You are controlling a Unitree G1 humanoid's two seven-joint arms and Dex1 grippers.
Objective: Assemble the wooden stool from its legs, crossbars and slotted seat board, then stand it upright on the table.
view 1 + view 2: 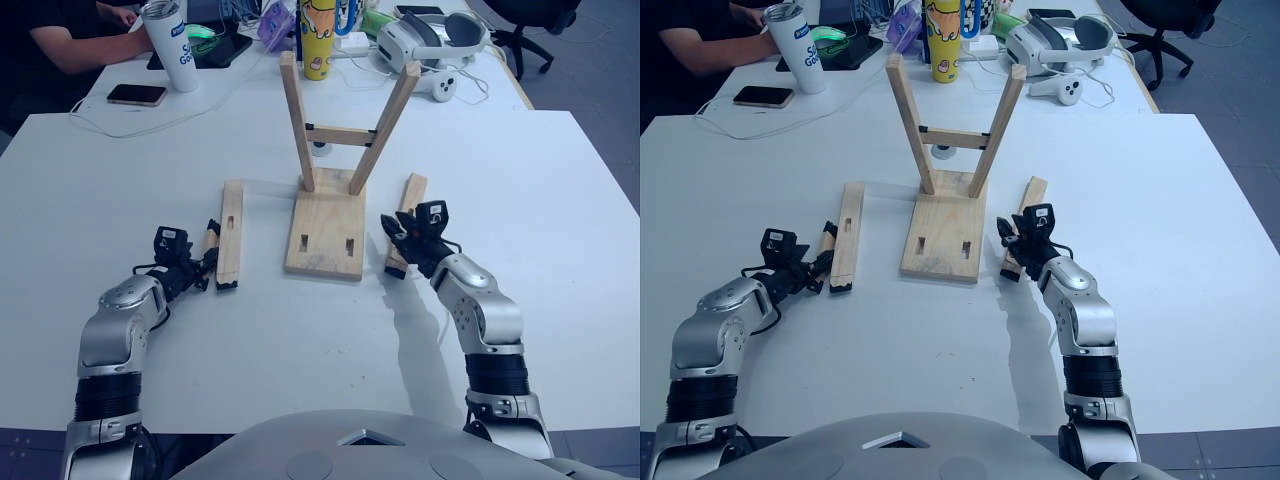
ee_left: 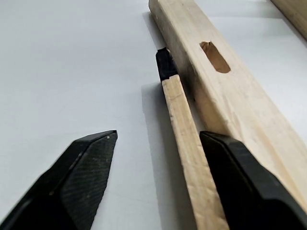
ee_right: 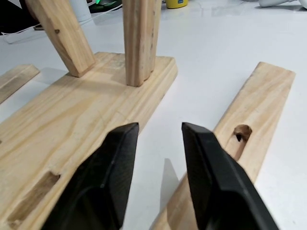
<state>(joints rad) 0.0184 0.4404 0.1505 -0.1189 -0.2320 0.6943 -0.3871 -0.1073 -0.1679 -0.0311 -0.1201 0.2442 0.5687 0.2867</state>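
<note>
The slotted seat board (image 1: 325,238) lies flat mid-table with two legs (image 1: 296,120) standing in its far end, joined by a crossbar (image 1: 340,135). A loose leg (image 1: 231,232) lies to its left, with a thin crossbar (image 2: 184,143) alongside it. My left gripper (image 1: 205,266) is open at table height, its fingers (image 2: 81,191) straddling the near end of that thin crossbar. Another loose leg (image 1: 405,220) lies right of the board. My right gripper (image 3: 159,126) is open and holds nothing, low over the gap between the seat board (image 3: 72,120) and that leg (image 3: 249,110).
Along the far edge stand a white tumbler (image 1: 170,40), a phone (image 1: 137,94), a yellow cup (image 1: 318,40), a headset (image 1: 430,40) and a controller (image 1: 440,85). Bare white table (image 1: 540,200) spreads to both sides and in front.
</note>
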